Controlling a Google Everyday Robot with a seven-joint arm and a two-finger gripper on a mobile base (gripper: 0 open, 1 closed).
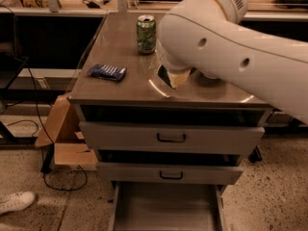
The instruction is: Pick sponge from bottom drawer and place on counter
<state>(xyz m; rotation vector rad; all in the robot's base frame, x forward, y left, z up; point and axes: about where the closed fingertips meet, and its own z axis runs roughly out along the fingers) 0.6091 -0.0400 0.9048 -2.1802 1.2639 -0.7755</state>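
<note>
Counter (120,47), glossy grey-brown — sponge (174,78) at gripper (176,69) near its middle; grip state: cannot tell. Tilted, clear of can (146,33).

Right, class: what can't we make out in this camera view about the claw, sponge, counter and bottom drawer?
All camera view.
The claw: hidden behind the arm, over the counter near the sponge.
The sponge: only a corner shows under the arm; held or resting, cannot tell.
The counter: right part covered by the arm.
The bottom drawer: front cut off by the lower edge.
The can: label too blurred to read.
</note>
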